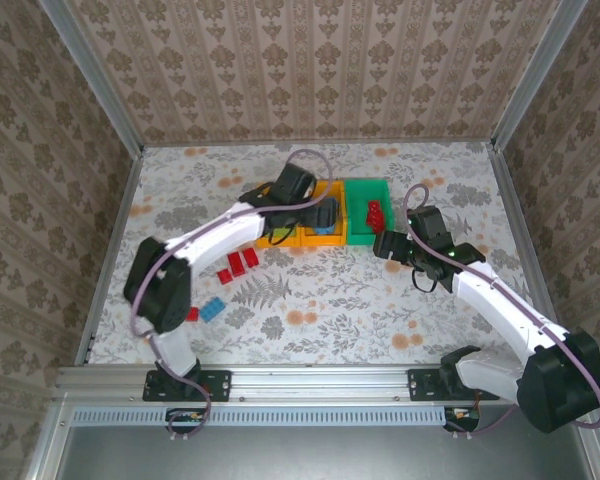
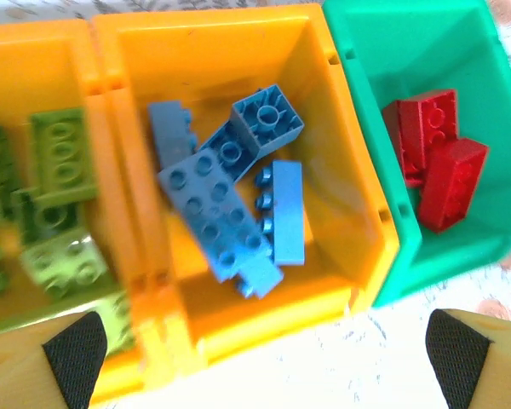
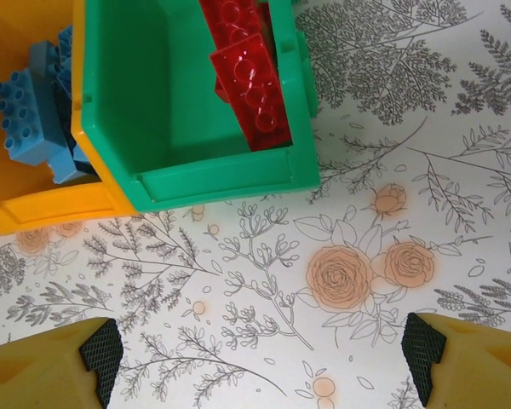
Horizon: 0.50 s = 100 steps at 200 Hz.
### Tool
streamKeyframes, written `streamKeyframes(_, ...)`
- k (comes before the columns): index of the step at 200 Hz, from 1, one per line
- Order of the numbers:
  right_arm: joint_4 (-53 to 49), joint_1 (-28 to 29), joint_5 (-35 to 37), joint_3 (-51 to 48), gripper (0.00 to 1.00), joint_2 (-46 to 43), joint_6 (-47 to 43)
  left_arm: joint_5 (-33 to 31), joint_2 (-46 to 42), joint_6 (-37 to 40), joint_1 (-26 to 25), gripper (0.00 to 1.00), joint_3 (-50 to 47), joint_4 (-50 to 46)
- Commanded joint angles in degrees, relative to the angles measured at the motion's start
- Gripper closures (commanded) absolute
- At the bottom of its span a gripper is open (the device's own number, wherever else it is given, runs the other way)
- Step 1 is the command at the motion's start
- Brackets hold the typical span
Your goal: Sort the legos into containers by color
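Where the overhead camera looks down on the flowered surface (image 1: 380,300), three joined containers sit in a row toward its far middle: a left orange bin (image 1: 278,238), a middle orange bin (image 1: 325,238) and a green bin (image 1: 358,228). The green bin holds red legos (image 1: 375,213). The left tool (image 1: 323,215) hangs over the middle orange bin, and the right tool (image 1: 387,245) is just beside the green bin's near right corner. Loose red bricks (image 1: 242,262) lie on the surface by the left arm, with a loose blue brick (image 1: 212,308) and a single red brick (image 1: 192,314) closer to that arm's base. From the left wrist, the left orange bin (image 2: 111,128) holds lime green legos (image 2: 60,170). The middle orange bin (image 2: 341,170) holds a jumble of blue legos (image 2: 226,204), and the green bin (image 2: 366,85) holds red legos (image 2: 439,162) piled against one another. The left tool (image 2: 268,362) is spread wide with nothing between its black pads (image 2: 75,358). From the right wrist, the green bin (image 3: 153,102) has its red legos (image 3: 251,85) leaning against the right wall. The orange bin next to it (image 3: 34,209) shows blue legos (image 3: 30,111). The right tool (image 3: 264,349) is spread wide and empty above bare surface (image 3: 366,213).
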Motion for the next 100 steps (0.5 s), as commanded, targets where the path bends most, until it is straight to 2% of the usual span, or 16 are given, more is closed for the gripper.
streamKeyframes(1,1.6,-0.3,-1.1,-0.5,0.11,-0.2,-0.5,-3.9,-9.9,5.4,1.0,0.0,-8.1,-3.2)
streamKeyframes(37,2.4,-0.3,-1.8,-0.1,0.11,1.6,-2.2,-6.1,-23.2,14.7,2.9,0.0,-21.7,-13.6)
streamKeyframes(65,1.8,-0.3,-0.8,1.5,0.1,3.2,-4.1,-9.8,-30.7,13.2,3.5,0.0,-27.4,-22.7)
streamKeyframes(100,1.2,-0.3,0.1,3.9,0.08,5.7,-7.3,-10.7,-35.8,10.5,3.6,0.03,-26.0,-31.8)
